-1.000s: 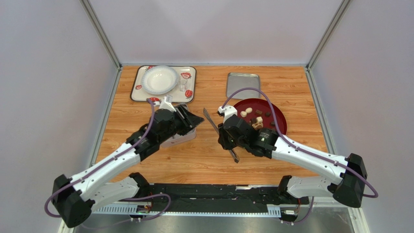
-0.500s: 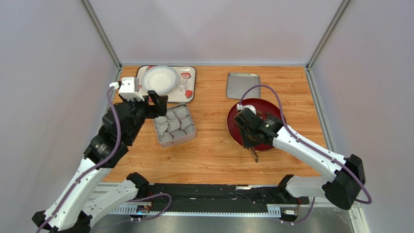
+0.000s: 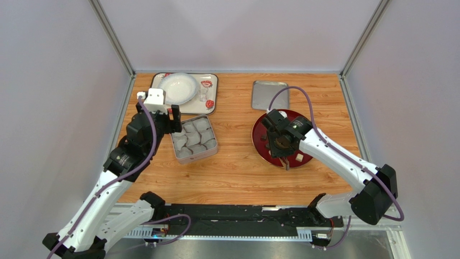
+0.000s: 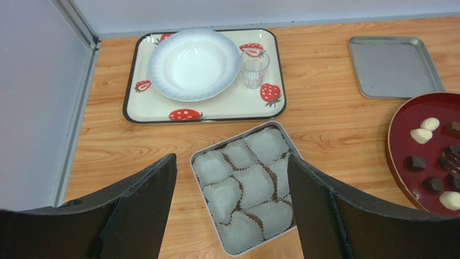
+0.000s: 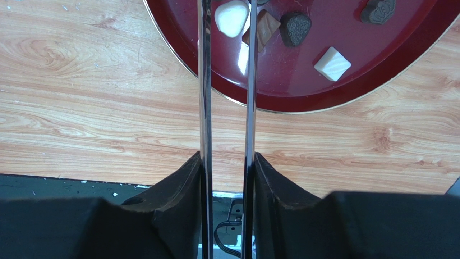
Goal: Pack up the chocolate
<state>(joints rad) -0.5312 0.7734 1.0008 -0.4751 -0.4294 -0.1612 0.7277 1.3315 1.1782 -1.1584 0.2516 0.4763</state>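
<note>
The right gripper (image 5: 228, 162) is holding the tongs (image 5: 204, 81) slightly open over the plate (image 5: 291, 81), a white chocolate (image 5: 232, 17) lying between their arms; whether gripped, I cannot tell.

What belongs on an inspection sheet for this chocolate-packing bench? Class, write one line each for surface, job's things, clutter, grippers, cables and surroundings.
Surface: wooden table, no spills seen.
Job's things: the chocolate, dark and white pieces, all on the red plate; tin of paper cups, no piece seen in them.
Clutter: strawberry tray bearing white bowl and glass; tin lid lying flat.
Grippers: left gripper open, empty, above the tin; right gripper holding tongs slightly open, tips over the plate.
Cables: purple cable along each arm.
Surroundings: pale walls, metal corner posts.
</note>
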